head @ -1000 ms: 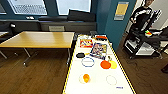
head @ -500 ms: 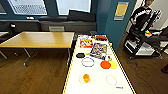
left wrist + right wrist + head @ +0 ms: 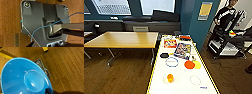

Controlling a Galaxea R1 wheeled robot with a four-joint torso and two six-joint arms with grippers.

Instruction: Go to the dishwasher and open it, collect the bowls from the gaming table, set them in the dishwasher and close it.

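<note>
- While the gaming table [image 3: 159,75] lies straight ahead of the robot in the head view, its white top is seen to carry the bowls: an orange bowl [image 3: 189,64] touching a yellow bowl [image 3: 197,64] near the right edge, and a pale bowl with a bluish rim [image 3: 171,61] towards the middle.
- Colourful game boxes [image 3: 182,48] are laid at the far end, and a small orange piece [image 3: 170,77] stands nearer the camera; these are judged no part of the collection.
- A blue bowl [image 3: 25,78] is shown large and close in the right wrist view, above the wooden floor [image 3: 65,65]; it is probably carried by the right arm, though the grip itself is hidden, so it cannot be told whether the right pincer is pinching it.
- In the left wrist view the same floor is seen beneath the arm; whether the left pincer is spread or pressed together cannot be told.
- A wood-topped table [image 3: 124,39] stands just beside the gaming table, and a person [image 3: 225,17] stands at the far right.
- The dishwasher cannot be placed from these views.
</note>
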